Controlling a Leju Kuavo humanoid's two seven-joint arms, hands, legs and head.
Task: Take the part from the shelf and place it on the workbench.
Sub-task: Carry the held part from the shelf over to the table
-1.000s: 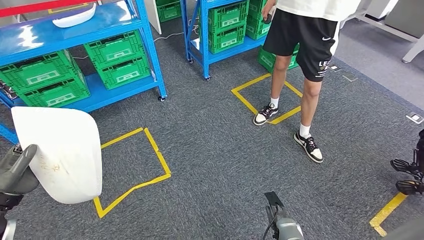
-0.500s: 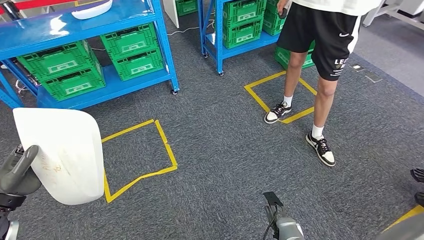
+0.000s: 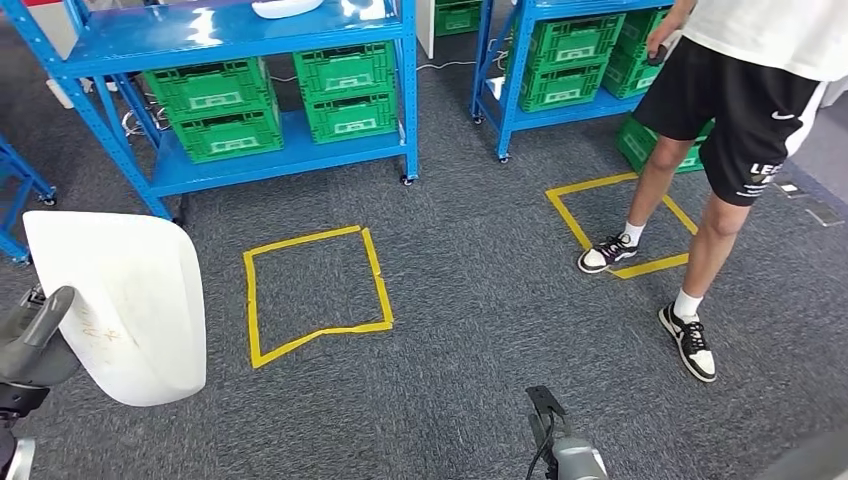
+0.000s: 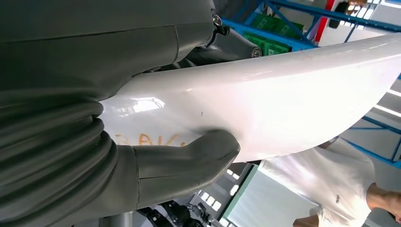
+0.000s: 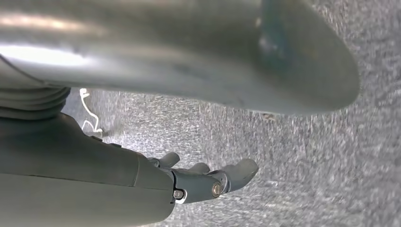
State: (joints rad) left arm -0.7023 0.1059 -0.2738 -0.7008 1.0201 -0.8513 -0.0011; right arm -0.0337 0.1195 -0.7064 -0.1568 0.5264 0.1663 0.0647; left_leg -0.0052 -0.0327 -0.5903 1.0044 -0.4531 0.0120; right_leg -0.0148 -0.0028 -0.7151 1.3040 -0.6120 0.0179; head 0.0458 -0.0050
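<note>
White and smooth, the part is a curved shell with rounded corners, and it is held up at the near left of the scene, above the grey carpet. The left hand grips it at its near left edge. In the left wrist view the thick grey thumb presses flat on the part, just beside some faint orange writing, and the darker fingers are behind the shell, so it is pinched between them.

The right hand hangs over the carpet and has nothing in it. Its fingers are a little bent and lie close side by side, not curled into a fist.

On the carpet in the middle there is a square of yellow tape, and a second tape square is further right. A person in a white shirt and black shorts stands at the right, with one shoe on the edge of that second square and the other shoe nearer, outside it. The person has a small dark object in the hand.

At the far side stand two blue shelves. The left shelf carries green crates on its lower level, and on its top level lies another white part, only partly in the picture. The right shelf also holds green crates. One more green crate stands on the floor behind the person's legs.
</note>
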